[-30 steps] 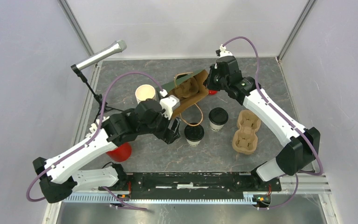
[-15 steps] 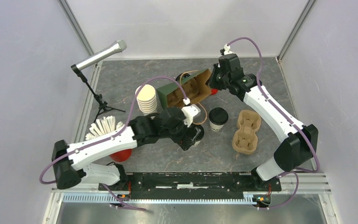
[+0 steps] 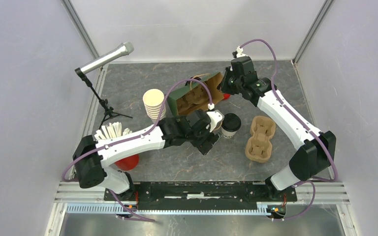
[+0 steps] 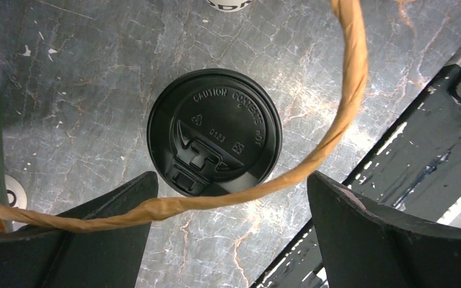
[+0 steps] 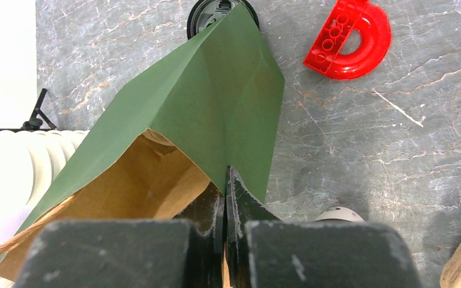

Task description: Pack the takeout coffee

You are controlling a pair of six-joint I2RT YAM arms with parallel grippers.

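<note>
Gaping wide over a lidded cup, left fingers seem clear of it; right fingers clench the green bag.

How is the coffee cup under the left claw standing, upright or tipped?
Upright: the left wrist view looks straight down onto the coffee cup, its round black lid facing up.

Lidded cup under left end effector, second cup beside, bag behind
</note>
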